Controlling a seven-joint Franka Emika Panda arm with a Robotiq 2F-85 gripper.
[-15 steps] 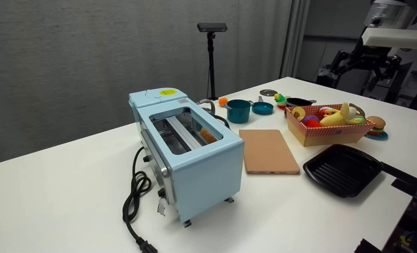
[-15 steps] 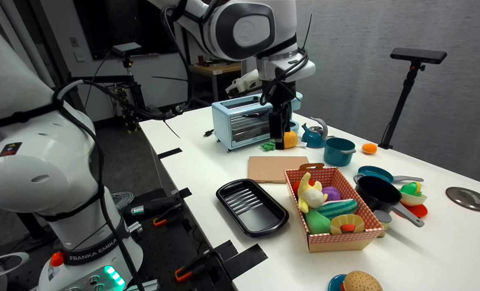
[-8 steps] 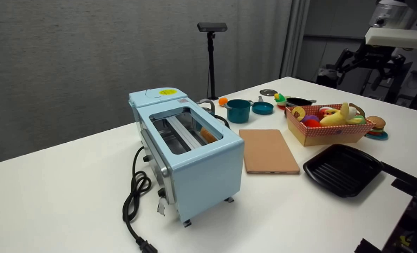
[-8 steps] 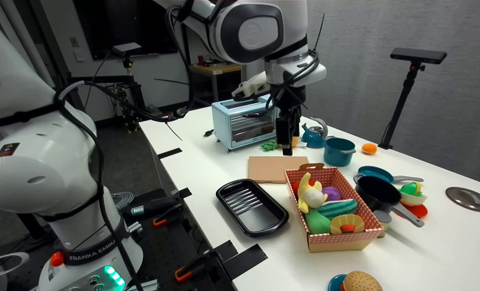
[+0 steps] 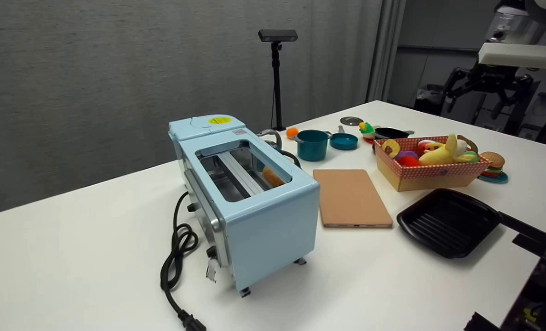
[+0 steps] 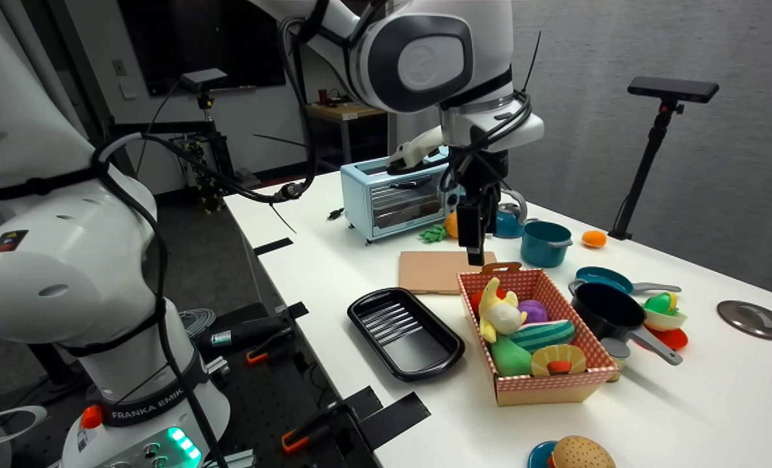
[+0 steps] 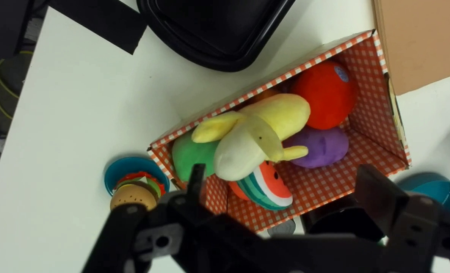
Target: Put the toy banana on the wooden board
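The toy banana (image 7: 278, 113) is yellow with peel flaps and a pale body. It lies on top of other toy foods in a crate and also shows in both exterior views (image 5: 440, 157) (image 6: 499, 314). The wooden board (image 5: 353, 197) is flat and light brown, on the table beside the crate; it also shows in an exterior view (image 6: 428, 268) and at the wrist view's upper right (image 7: 431, 41). My gripper (image 7: 283, 174) is open and empty above the crate, its fingers wide apart. In an exterior view my gripper (image 6: 477, 250) is above the crate's handle end.
The crate (image 6: 555, 394) has a red-checked lining and also holds red, purple, green and watermelon toys. A black grill pan (image 6: 406, 335) is beside it. A blue toaster (image 5: 273, 239), teal pot (image 6: 545, 244), dark pot (image 6: 610, 312) and toy burger (image 6: 581, 453) stand around.
My open gripper has moved lower and closer to the crate, to the right and down in an exterior view. The banana, board and crate have not moved.
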